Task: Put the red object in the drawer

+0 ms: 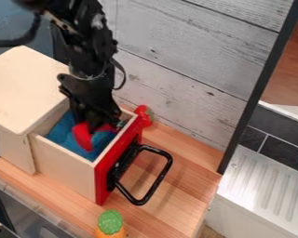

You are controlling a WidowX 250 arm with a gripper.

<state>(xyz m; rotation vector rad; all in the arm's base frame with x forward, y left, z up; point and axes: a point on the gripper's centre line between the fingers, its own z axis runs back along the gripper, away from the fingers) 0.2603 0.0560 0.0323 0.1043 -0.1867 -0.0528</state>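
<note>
1. Nothing legible: no text, label, brand, number or sign to read.

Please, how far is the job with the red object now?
The drawer stands open; the red object is within its walls, over blue material. The gripper is right at it, so placing seems in hand; I cannot tell if it is held. Probably left: any release, then lifting clear.
</note>
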